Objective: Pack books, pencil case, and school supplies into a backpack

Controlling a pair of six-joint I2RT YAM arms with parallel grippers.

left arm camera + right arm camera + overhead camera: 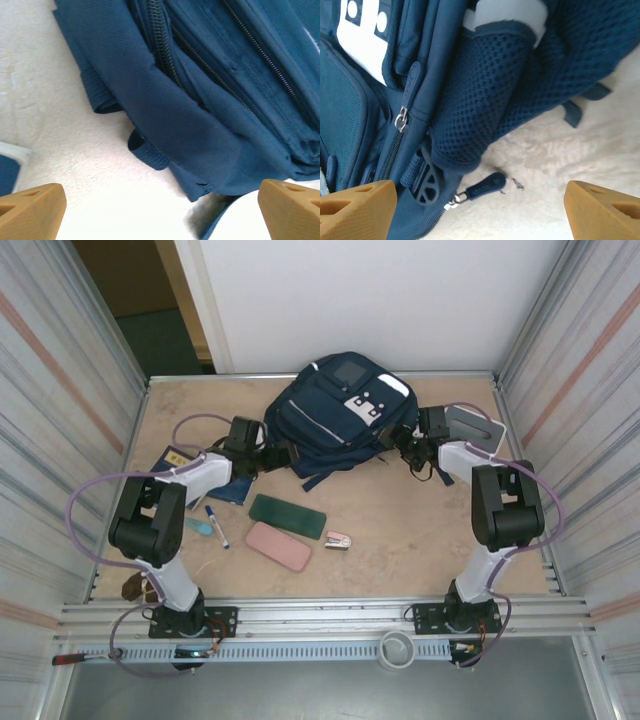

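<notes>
Navy backpack (335, 410), two books (175, 458), one pen (217, 527) and one stapler (338, 540) lie out.

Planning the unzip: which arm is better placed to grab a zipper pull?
Likely right: the right gripper is open with a zipper pull just ahead of it; the left gripper, also open, faces backpack side fabric.

legible text: 0 | backpack (335, 415) patch: shapes only (book (170, 461) emblem too small)
</notes>
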